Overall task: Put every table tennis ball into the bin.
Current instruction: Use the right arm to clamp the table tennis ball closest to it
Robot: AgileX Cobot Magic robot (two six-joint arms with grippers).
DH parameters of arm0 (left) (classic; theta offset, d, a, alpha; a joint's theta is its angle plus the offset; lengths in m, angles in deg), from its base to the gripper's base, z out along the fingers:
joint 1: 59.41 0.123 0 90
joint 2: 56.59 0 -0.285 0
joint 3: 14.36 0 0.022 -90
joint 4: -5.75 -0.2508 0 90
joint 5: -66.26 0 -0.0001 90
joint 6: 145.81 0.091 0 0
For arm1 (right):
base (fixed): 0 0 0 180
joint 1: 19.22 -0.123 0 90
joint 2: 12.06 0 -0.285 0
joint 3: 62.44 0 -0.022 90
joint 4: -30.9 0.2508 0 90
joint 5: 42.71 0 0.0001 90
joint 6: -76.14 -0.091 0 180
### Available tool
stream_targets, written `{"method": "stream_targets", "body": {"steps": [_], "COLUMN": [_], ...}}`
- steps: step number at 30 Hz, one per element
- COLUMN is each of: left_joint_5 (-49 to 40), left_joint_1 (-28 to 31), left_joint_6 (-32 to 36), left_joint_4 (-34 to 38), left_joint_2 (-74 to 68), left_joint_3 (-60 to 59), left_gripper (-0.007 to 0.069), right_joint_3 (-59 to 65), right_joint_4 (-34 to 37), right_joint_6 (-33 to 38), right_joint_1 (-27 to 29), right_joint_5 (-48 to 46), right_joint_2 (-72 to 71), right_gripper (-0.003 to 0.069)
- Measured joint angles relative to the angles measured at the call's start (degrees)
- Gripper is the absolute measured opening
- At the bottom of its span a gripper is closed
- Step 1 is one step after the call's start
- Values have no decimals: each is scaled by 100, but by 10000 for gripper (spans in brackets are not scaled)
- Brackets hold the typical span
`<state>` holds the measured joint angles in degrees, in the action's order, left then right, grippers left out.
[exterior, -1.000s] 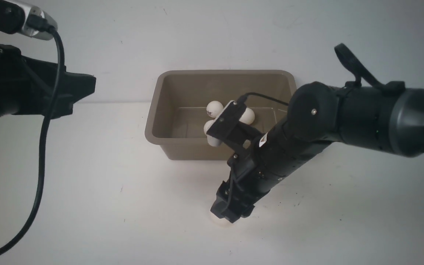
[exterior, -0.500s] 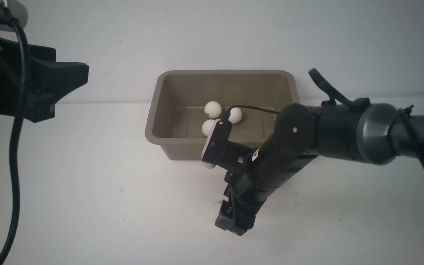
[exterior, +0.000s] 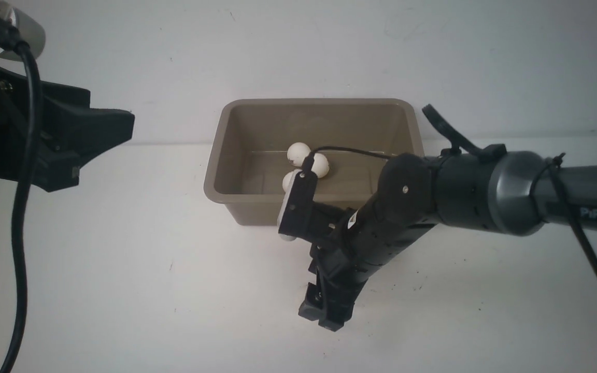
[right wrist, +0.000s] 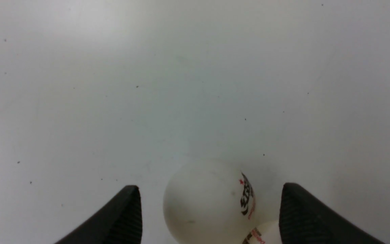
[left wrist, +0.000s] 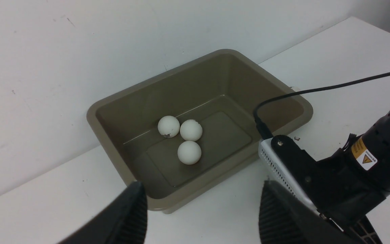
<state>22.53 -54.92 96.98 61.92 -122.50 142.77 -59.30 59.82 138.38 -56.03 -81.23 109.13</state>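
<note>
Left wrist view: three table tennis balls point(left wrist: 189, 152) lie in the bin point(left wrist: 215, 76). At its six o'clock my right gripper point(right wrist: 210, 187), jaws spread, straddles a fourth ball point(right wrist: 203, 206), a fifth ball point(right wrist: 264, 234) beside it; left gripper point(left wrist: 203, 217) gapes empty.

The white table point(exterior: 122, 290) is flecked with small dark specks. The bin point(exterior: 226, 191) is set on it by the wall. A printed ball point(right wrist: 208, 203) is seen lying on it, a second ball point(right wrist: 262, 236) just beside.
</note>
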Motion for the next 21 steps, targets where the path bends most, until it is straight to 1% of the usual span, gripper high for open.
{"method": "stream_targets", "body": {"steps": [3, 6, 8, 11, 18, 21], "left_joint_5": [0, 0, 0, 0, 0, 0], "left_joint_1": [0, 0, 0, 0, 0, 0], "left_joint_6": [0, 0, 0, -4, -18, -18], "left_joint_4": [0, 0, 0, 0, 0, 0], "left_joint_2": [0, 0, 0, 0, 0, 0], "left_joint_3": [0, 0, 0, 0, 0, 0], "left_gripper": [405, 405, 405, 405, 405, 405], "right_joint_3": [-6, -6, -6, -6, -31, -133], "right_joint_4": [19, 19, 19, 19, 24, 54], "right_joint_6": [37, 37, 42, 42, 42, 42], "right_joint_1": [-7, -50, -89, -174, -223, -223], "right_joint_5": [20, 54, 132, 318, 421, 269], "right_joint_2": [95, 166, 194, 219, 250, 225], "right_gripper": [492, 476, 446, 355, 356, 356]}}
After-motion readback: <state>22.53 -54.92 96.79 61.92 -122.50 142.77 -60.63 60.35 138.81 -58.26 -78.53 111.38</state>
